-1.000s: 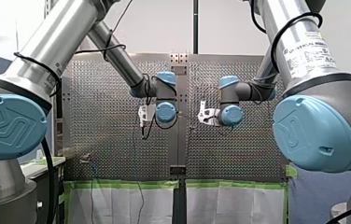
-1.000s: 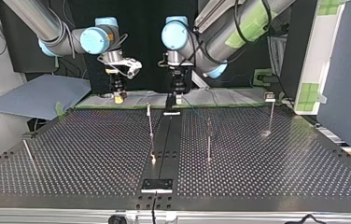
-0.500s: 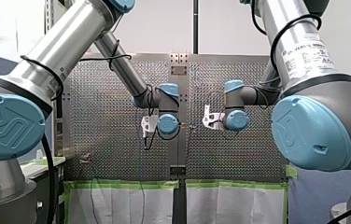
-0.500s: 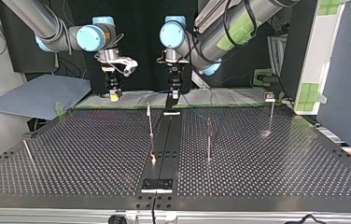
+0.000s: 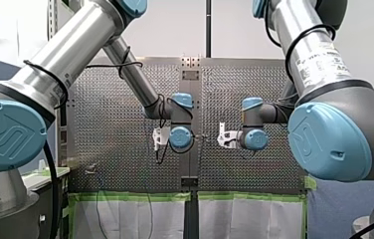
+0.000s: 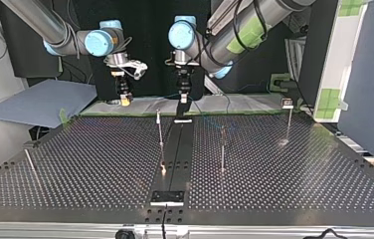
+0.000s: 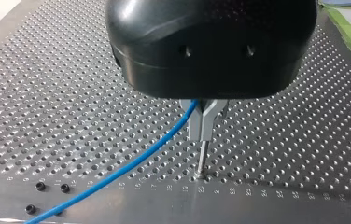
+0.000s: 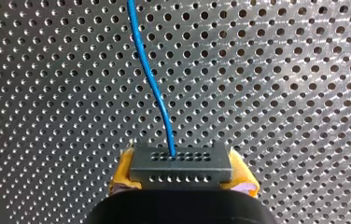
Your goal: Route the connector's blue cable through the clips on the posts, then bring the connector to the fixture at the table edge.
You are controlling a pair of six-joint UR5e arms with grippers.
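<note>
**Routing barely begun, no clip threaded yet**

Nothing of the routing is showing as done. The right gripper (image 8: pixel 181 173) is clamping the black connector (image 8: pixel 180 163) between its yellow pads (image 8: pixel 122 173) and holding it clear of the table (image 6: pixel 284 189). The blue cable (image 8: pixel 152 79) is running out of the connector's face and away over the holes. The left gripper (image 7: pixel 202 122) is pinching that same cable further along, with its metal fingers (image 7: pixel 196 126) closed narrow on it. It is hanging right over a post (image 7: pixel 202 161), with the post's top just below the fingertips. To me that is looking like a line-up for the first clip. The cable is not sitting in any clip that I can make out, though the clips themselves are too small to read. So all the threading is left, and after it the carry to the fixture.

Counting now:
- **Grippers:** two, both occupied.
- **Connector and cable:** one of each.
- **Posts:** four in the top view. One is standing beside the middle strip (image 6: pixel 160 132) and one on the strip's other side (image 6: pixel 222 149). One is standing toward the view's right (image 6: pixel 289 122), and one at the far left (image 6: pixel 30 164) is looking tilted.
- **Black plates:** two, lying on the middle strip (image 6: pixel 177 149). One is at its near end by the table edge (image 6: pixel 166 197) and one at its far end (image 6: pixel 183 120). I cannot tell which of them is the fixture.
</note>
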